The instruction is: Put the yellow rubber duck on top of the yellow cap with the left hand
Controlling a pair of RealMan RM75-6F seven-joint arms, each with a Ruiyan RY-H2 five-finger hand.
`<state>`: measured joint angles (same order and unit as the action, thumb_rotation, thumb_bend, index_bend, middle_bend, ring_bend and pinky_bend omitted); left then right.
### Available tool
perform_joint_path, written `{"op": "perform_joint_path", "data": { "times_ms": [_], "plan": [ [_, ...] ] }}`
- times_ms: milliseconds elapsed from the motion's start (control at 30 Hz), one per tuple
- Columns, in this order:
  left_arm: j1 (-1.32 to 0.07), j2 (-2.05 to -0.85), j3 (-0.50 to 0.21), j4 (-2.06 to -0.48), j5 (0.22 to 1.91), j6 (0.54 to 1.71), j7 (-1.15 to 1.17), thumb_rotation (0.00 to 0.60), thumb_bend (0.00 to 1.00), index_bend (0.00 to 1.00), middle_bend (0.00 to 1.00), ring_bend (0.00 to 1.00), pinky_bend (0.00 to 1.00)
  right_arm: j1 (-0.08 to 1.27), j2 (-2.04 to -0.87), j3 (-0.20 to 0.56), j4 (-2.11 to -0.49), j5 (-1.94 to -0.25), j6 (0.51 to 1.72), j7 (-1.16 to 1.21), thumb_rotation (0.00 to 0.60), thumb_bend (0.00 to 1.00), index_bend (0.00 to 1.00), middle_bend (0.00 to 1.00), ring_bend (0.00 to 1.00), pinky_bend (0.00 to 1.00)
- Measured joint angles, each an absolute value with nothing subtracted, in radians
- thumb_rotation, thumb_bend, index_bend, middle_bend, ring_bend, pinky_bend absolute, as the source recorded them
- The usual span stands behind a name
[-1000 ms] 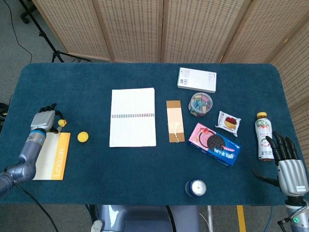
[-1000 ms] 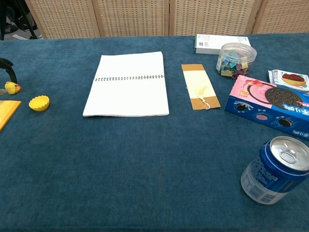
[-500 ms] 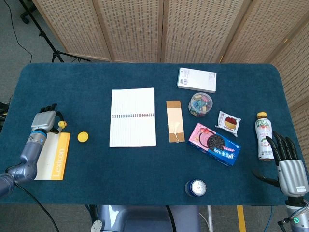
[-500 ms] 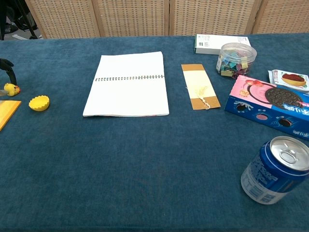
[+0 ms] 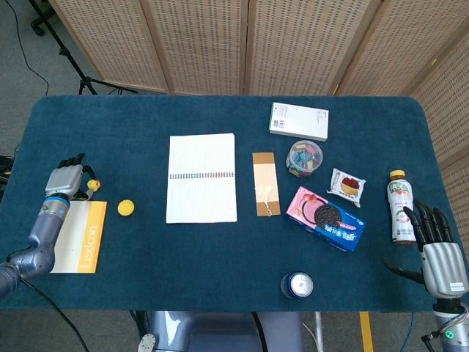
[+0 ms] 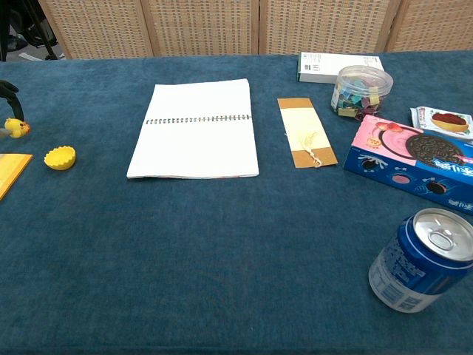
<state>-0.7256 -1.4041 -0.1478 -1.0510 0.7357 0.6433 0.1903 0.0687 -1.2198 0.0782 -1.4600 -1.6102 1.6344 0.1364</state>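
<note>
One duck, yellow rubber, pinched in L hand fingers, off table, left of yellow cap. R hand fingers spread, holding nothing, near bottle.

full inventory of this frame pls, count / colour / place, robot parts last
rubber duck: 1, yellow, far left, held in the left robot hand
cap: 1, yellow, on the cloth right of the duck
book: 1, orange-yellow, front left
notebook: 1, white, open, centre
bookmark: 1, brown and cream, right of the notebook
box: 1, white, back
tub of clips: 1, clear, mixed colours, in front of the box
snack packet: 1, white and red, right of the tub
cookie box: 1, pink and blue, right of centre
bottle: 1, yellow cap, far right
can: 1, blue, front edge
table: 1, dark blue cloth
left robot hand: 1, grey, black fingers, holding the duck
right robot hand: 1, same, front right, fingers apart
</note>
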Motion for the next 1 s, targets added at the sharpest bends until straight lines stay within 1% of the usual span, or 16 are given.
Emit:
{"op": "perform_joint_path", "data": {
  "times_ms": [233,600,800,1000],
  "plan": [
    [-0.727,-1.361,-0.16,-1.148,0.737,0.689,0.212,0.6,0.38,0.48,0.0,0.0,0.0,0.069,-1.22,0.076,-1.461,-1.616,1.636,0.136,0.6,0.0,0.04,0.0,0.0,0.0],
    [-0.739,-1.304,-0.165,-1.378,0.737,0.796,0.298,0.6,0.38,0.48,0.0,0.0,0.0,0.067,-1.219,0.075,-1.458,-1.619,1.642,0.144,0.6,0.0,0.04,0.0,0.0,0.0],
    [-0.747,-1.295,-0.15,-1.476,0.746,0.864,0.367,0.6,0.38,0.48,0.0,0.0,0.0,0.064,-1.218,0.076,-1.457,-1.62,1.648,0.152,0.6,0.0,0.04,0.0,0.0,0.0],
    [-0.752,-1.309,-0.127,-1.511,0.741,0.892,0.414,0.6,0.38,0.48,0.0,0.0,0.0,0.062,-1.217,0.076,-1.455,-1.621,1.652,0.159,0.6,0.0,0.04,0.0,0.0,0.0]
  ]
}}
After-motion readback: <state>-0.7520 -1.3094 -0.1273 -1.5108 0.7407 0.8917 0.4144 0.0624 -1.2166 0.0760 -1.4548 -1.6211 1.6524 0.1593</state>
